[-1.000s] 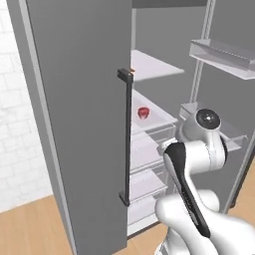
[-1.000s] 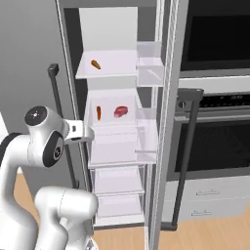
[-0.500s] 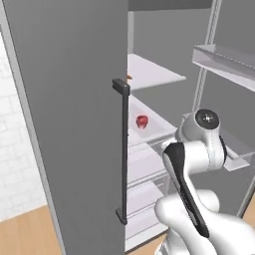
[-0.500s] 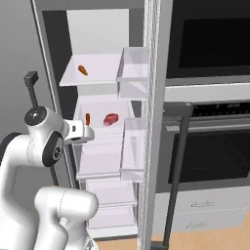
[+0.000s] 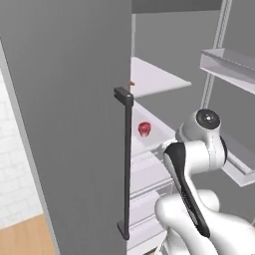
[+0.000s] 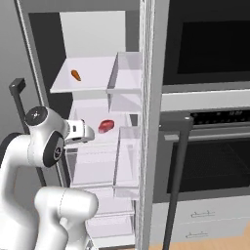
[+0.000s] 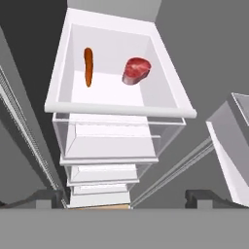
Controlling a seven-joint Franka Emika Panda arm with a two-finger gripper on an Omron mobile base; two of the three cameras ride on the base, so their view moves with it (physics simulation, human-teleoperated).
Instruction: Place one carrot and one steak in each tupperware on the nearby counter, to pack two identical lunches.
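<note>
Inspecting the open fridge, we find a carrot and a steak lying on a white shelf, the tool spread apart and empty, nothing packed.

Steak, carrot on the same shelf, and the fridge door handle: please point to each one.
steak point(image 7: 136, 70), hand view, middle of the red meat.
carrot point(image 7: 88, 66), hand view, middle of the orange stick.
fridge door handle point(image 5: 127, 164), left base view, middle of the dark bar.
</note>
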